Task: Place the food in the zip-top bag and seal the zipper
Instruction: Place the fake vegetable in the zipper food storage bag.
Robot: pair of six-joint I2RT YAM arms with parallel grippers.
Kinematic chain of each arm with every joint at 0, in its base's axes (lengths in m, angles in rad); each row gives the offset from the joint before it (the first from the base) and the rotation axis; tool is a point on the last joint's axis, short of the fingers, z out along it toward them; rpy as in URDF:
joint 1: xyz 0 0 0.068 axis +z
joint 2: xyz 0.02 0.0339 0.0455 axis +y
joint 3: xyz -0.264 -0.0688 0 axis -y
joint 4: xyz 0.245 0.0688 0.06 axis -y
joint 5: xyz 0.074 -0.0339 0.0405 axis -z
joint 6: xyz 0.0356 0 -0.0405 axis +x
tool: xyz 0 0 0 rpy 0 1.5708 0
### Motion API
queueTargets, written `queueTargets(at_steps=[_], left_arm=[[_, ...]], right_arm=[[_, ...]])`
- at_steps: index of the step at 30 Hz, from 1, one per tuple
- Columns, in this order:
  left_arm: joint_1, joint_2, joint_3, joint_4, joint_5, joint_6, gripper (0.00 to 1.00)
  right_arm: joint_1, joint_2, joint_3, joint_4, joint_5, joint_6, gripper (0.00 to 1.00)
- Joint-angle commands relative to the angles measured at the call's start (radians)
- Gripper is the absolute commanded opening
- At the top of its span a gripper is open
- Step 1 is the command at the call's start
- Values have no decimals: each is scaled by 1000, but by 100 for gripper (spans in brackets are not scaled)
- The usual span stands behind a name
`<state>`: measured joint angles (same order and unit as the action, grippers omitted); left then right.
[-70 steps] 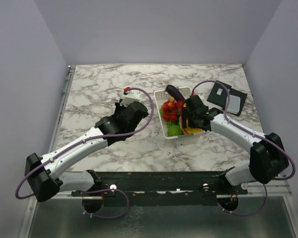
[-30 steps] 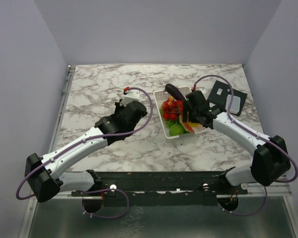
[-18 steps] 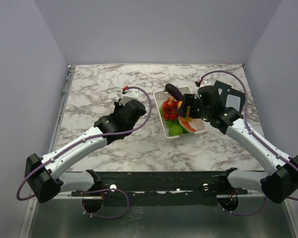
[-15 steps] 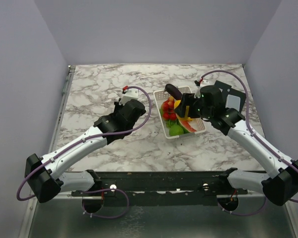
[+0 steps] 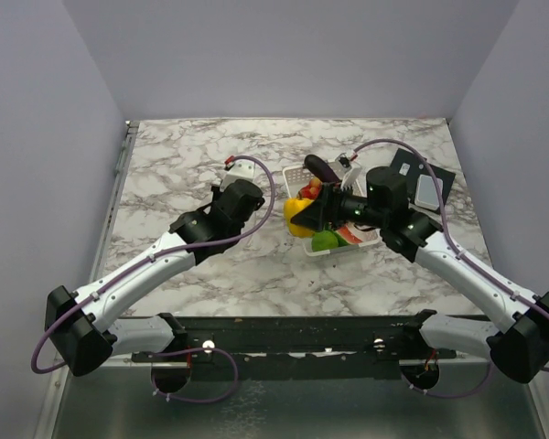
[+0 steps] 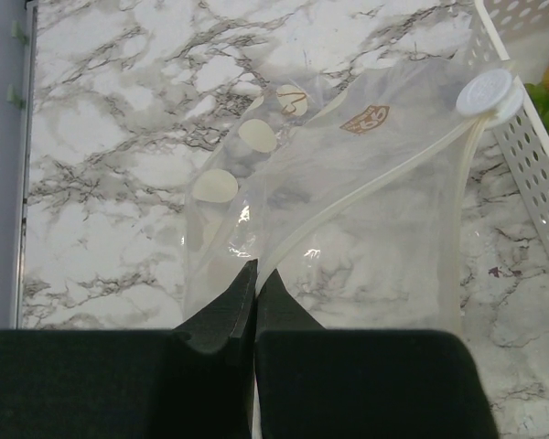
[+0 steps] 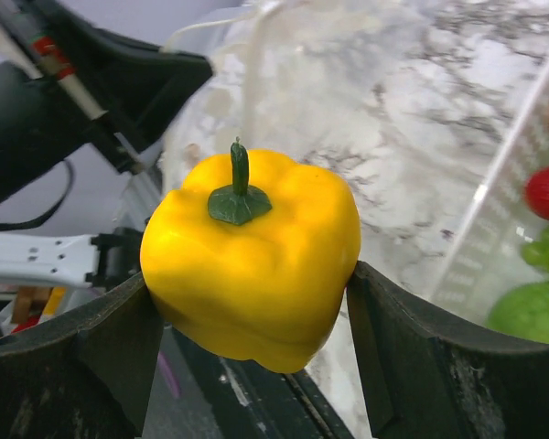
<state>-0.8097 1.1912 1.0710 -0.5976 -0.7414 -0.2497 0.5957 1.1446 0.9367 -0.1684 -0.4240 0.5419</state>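
My right gripper is shut on a yellow bell pepper with a green stem, one piece of the food. It holds the pepper in the air just left of the white basket. The zip-top bag hangs clear and crinkly above the marble, its zipper running diagonally to a white round slider. My left gripper is shut on the bag's edge at the zipper's near end. The basket holds a dark eggplant, red tomatoes, a green piece and a watermelon slice.
The perforated basket wall stands right beside the bag's far corner. Two flat black items lie at the back right of the marble table. Grey walls close in the left, right and far sides.
My right gripper has lifted the yellow pepper out of the basket and carried it left, toward the left arm. The left arm has barely moved.
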Motion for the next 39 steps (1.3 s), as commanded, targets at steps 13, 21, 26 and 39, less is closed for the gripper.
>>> queueTargets(at_steps=[13, 21, 26, 39], left_arm=[[53, -31, -6, 59, 173, -60, 0], [103, -55, -19, 93, 252, -87, 0], [148, -67, -32, 118, 321, -97, 0], [185, -66, -43, 137, 389, -122, 0]], right_arm=[[164, 141, -20, 358, -81, 189, 47], [180, 209, -14, 436, -81, 245, 47], [187, 240, -11, 474, -85, 271, 46], [204, 300, 24, 520, -44, 319, 44]])
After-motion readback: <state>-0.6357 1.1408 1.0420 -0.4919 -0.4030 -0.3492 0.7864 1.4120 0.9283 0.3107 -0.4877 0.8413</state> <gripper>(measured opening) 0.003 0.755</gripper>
